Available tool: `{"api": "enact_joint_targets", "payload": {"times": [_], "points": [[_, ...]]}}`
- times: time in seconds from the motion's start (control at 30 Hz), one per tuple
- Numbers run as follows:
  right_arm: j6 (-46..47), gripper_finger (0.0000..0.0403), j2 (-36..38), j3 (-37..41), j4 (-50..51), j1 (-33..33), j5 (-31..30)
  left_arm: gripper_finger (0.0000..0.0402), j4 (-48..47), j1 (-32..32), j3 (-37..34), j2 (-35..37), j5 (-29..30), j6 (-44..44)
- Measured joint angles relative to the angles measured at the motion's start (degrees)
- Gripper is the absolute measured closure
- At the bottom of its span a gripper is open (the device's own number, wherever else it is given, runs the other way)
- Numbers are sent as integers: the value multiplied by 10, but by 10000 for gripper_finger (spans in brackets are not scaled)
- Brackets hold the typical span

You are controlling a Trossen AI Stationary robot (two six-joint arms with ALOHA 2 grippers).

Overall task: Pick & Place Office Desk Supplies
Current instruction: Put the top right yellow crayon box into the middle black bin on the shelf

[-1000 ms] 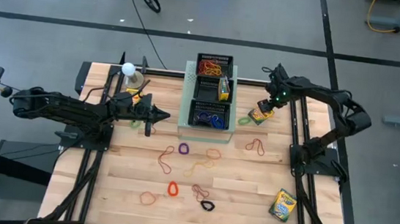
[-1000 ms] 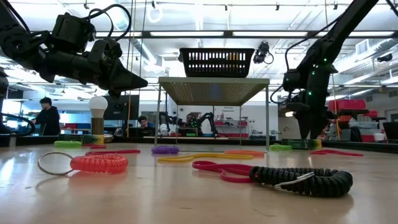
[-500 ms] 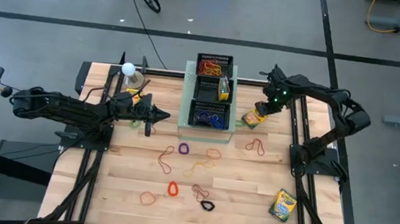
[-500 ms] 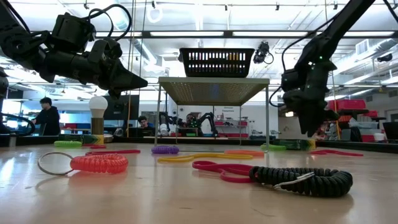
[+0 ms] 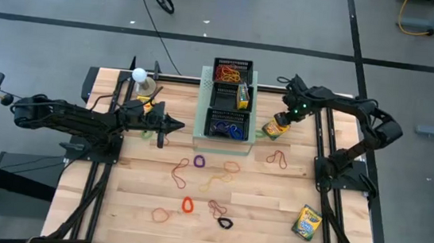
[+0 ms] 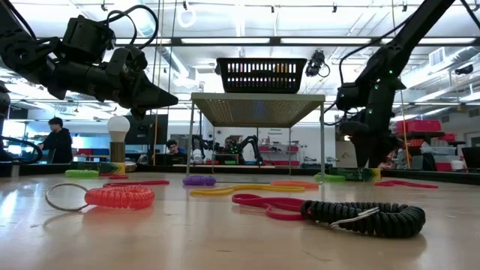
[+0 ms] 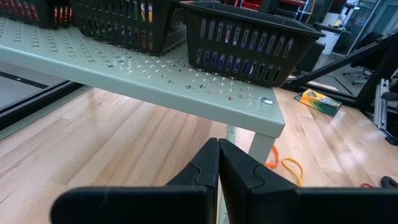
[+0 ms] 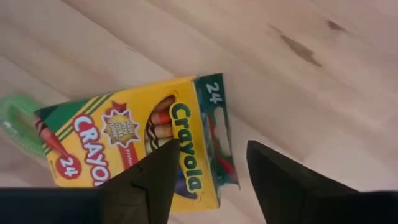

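Right tool point(image 8: 208, 171): fingers spread apart, poised directly above a crayon box point(image 8: 134, 146) that lies flat on the wooden surface point(image 5: 273, 199); whether the fingertips touch the box cannot be told. In the high view this crayon box point(image 5: 275, 128) sits just right of the pale-green perforated stand point(image 5: 199, 140), with the right tool point(image 5: 284, 118) over its far end. A green loop point(image 8: 15, 118) lies against the box's other end.

Second crayon box point(image 5: 306, 223): near right part of the surface, well apart from the arm. Third crayon box point(image 5: 243, 98): upright in the middle black mesh tray point(image 5: 218, 96) on the stand.

Rubber-band loops: red loop point(image 5: 277, 158) right of the stand; purple loop point(image 5: 199, 161), orange loop point(image 5: 187, 205) and black coiled loop point(image 5: 225, 223) scattered toward the near middle.

Left tool point(image 7: 218, 165): fingers pressed together, empty, hanging above the surface left of the stand; seen in the high view as left tool point(image 5: 175, 125).

White ball on a stand point(image 5: 139, 75): far left.
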State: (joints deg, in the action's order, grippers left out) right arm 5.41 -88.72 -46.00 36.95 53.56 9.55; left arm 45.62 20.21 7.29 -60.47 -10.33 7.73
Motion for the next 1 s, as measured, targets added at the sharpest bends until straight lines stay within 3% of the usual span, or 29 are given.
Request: {"api": "enact_joint_targets", "payload": {"times": [0.13,0.37,0.43,0.73,1.0], "points": [[-3,245,-1,5,-4,-3,46,387,0,0,0,0,0,0],[-26,377,-1,6,-2,-5,71,387,0,0,0,0,0,0],[-30,393,4,7,1,-10,66,387,0,0,0,0,0,0],[-10,400,88,8,33,-85,-57,387,0,0,0,0,0,0],[42,401,167,8,71,-218,-236,387,0,0,0,0,0,0]]}}
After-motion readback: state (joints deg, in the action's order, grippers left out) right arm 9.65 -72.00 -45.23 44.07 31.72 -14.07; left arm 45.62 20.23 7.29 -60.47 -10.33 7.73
